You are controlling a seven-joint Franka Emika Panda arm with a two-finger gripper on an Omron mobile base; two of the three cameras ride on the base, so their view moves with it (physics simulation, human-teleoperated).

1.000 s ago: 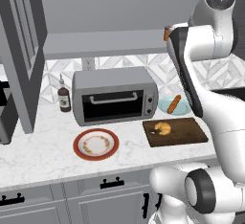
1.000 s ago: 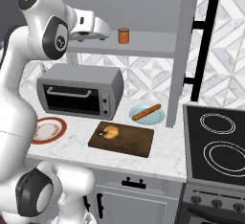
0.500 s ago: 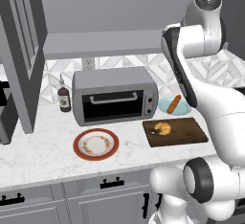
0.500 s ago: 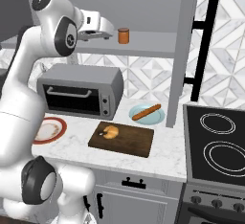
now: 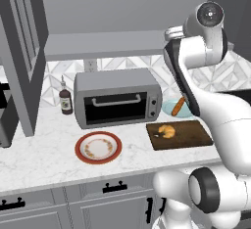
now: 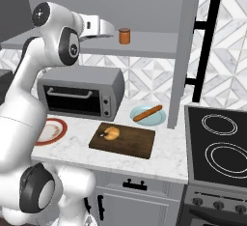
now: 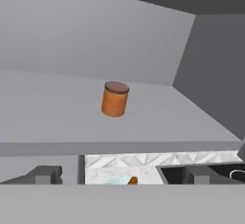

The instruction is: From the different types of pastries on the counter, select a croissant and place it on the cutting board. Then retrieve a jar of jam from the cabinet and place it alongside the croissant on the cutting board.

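Gripper open and empty at shelf height, aimed at the small orange cylindrical jar of jam with a brownish lid, which stands upright on the long flat grey cabinet shelf, apart from the fingertips. Below, the small golden curled croissant lies on the dark brown wooden cutting board on the white marbled table.

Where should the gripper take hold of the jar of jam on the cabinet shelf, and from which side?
Grip the jar of jam around its round body, below the darker lid, coming level from the shelf's open front. It stands upright and alone on the shelf, and the open gripper already faces it there.
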